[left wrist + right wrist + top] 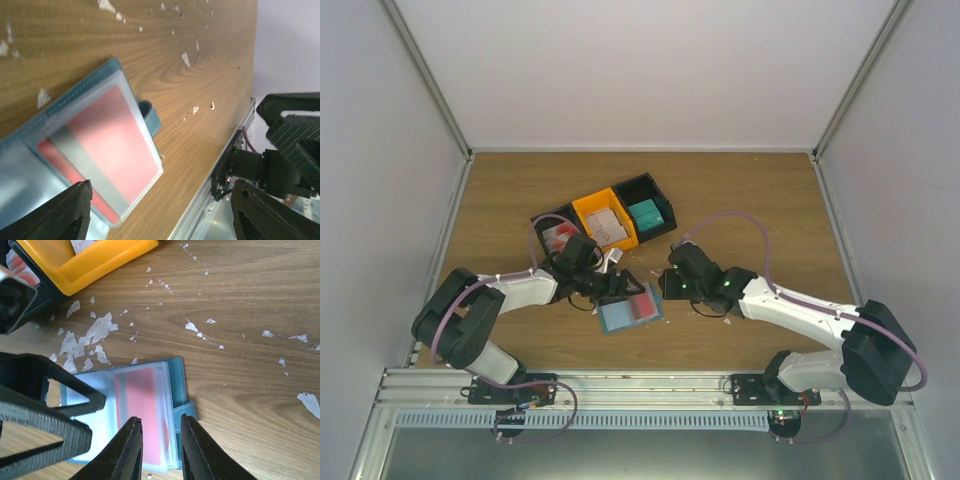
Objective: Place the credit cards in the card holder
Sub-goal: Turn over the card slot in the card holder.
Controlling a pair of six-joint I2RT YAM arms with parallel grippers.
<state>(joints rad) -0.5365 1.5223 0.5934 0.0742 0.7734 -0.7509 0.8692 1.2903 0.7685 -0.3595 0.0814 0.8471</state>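
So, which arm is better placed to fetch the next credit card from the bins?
Left, likely: the left gripper is open and nearest the black bin holding credit cards; the right gripper hovers at the card holder, farther from it.

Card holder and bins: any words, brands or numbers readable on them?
No text can be read anywhere.
Red card in the card holder: no print visible through the frosted sleeve.
Cards in the yellow bin: printed marks, too small to read.
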